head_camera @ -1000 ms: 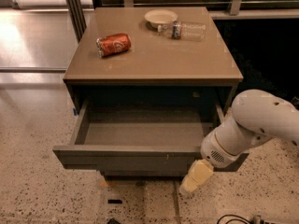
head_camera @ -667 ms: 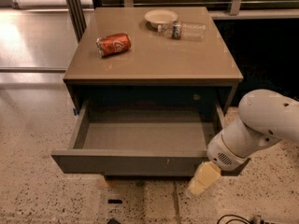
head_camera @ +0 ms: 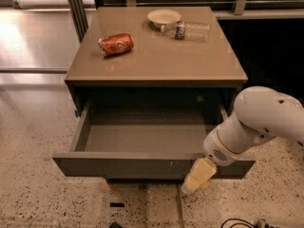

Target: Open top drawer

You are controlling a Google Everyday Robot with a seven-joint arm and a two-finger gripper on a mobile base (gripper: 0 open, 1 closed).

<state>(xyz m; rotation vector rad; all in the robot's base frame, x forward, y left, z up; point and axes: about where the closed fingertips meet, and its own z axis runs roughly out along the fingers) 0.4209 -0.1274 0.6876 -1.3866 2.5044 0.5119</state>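
The top drawer (head_camera: pixel 142 165) of a grey-brown cabinet stands pulled far out toward me, its plain grey inside empty and its flat front showing small pale scratches. My gripper (head_camera: pixel 195 176), with pale yellowish fingers, hangs in front of the right part of the drawer front, at the end of my white arm (head_camera: pixel 256 122) that comes in from the right. The lower drawers are hidden under the open one.
On the cabinet top (head_camera: pixel 156 61) lie a red can (head_camera: pixel 116 44) on its side, a pale bowl (head_camera: pixel 164 17) and a clear plastic bottle (head_camera: pixel 187 30) on its side. Speckled floor lies in front. A dark metal post stands at the back left. Cables lie at the bottom right.
The drawer has slid slightly further out toward me, and my gripper and arm have barely moved.
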